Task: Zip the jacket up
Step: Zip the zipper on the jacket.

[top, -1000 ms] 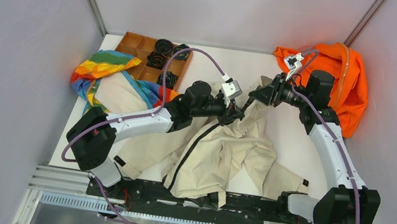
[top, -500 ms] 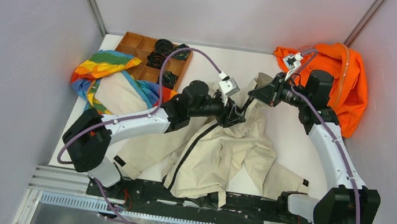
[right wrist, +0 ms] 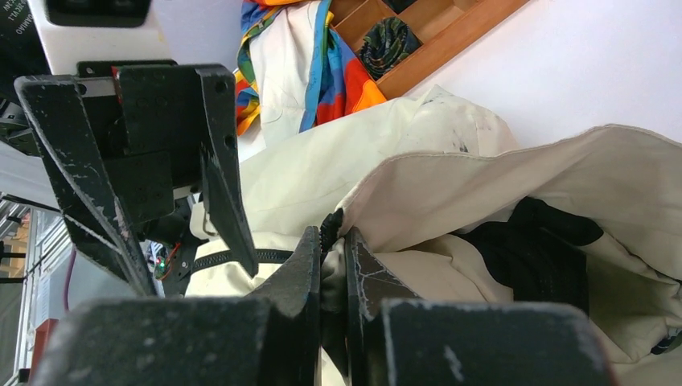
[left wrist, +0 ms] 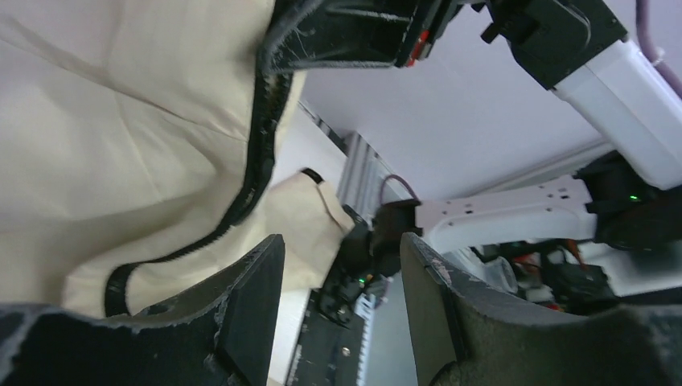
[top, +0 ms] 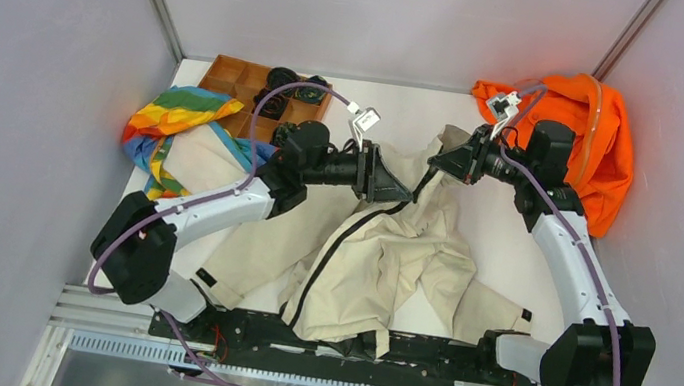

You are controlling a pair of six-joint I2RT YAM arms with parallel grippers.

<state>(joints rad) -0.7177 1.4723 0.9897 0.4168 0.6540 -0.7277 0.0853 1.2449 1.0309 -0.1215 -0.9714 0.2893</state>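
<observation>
The beige jacket (top: 390, 250) lies crumpled in the middle of the table, its dark zipper (top: 335, 253) running toward the near edge. My right gripper (top: 440, 160) is shut on the jacket's zipper edge (right wrist: 331, 223) near the collar and holds it raised. Black lining (right wrist: 539, 241) shows inside the lifted fabric. My left gripper (top: 397, 186) stands open just left of that spot, with nothing between its fingers (left wrist: 249, 305). In the left wrist view the jacket (left wrist: 121, 145) and zipper (left wrist: 257, 161) hang to the left, with the right gripper (left wrist: 346, 32) above them.
A bright orange garment (top: 583, 136) lies at the back right behind the right arm. A rainbow-striped cloth (top: 177, 114) sits at the left. A wooden compartment tray (top: 242, 83) with dark round items stands at the back left.
The left gripper opened and rose a little. The right gripper closed on the zipper edge and stayed in place.
</observation>
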